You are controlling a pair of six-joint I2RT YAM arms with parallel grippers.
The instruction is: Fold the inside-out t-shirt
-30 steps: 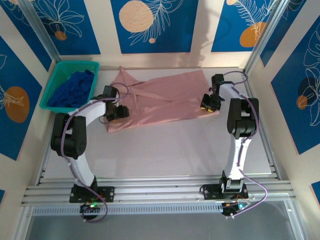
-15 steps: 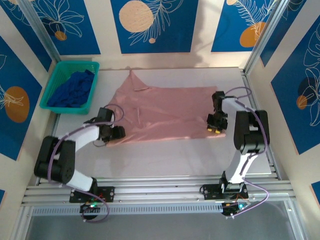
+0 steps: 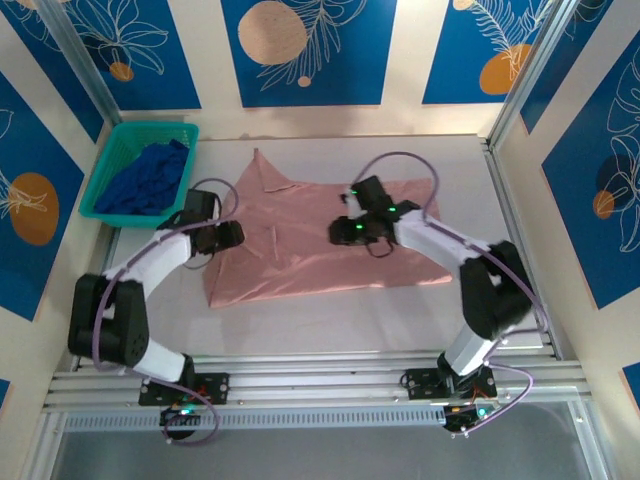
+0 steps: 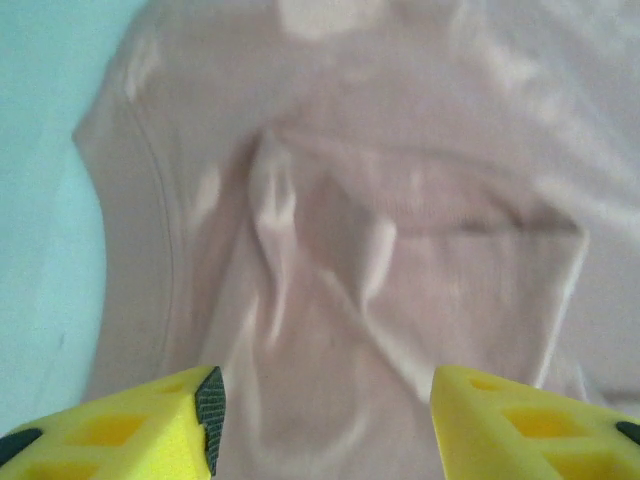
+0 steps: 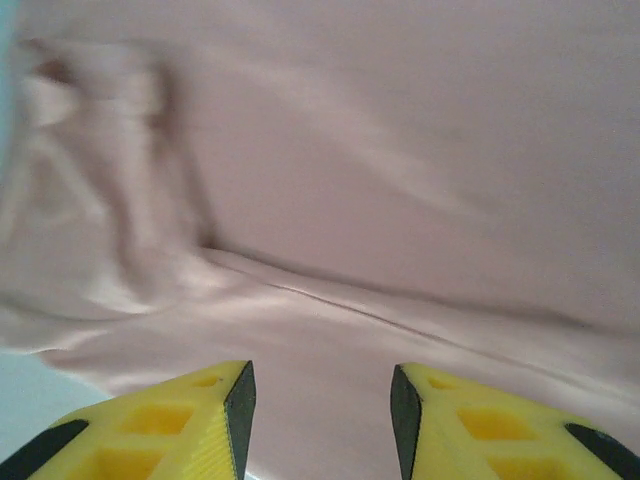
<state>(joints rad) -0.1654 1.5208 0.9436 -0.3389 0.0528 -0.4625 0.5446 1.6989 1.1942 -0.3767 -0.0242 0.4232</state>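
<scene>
Pink t-shirt (image 3: pixel 300 260) lies spread out. Left gripper (image 3: pixel 230 237) at its left edge, jaws apart, empty. Right gripper (image 3: pixel 347 232) over centre, jaws apart, empty.

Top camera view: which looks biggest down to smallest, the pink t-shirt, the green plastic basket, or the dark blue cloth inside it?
1. Dusty-pink cotton t-shirt, spread out flat: clearly the largest.
2. Teal plastic basket: next.
3. Crumpled dark blue garment: smallest, since it fits inside the basket.
</scene>
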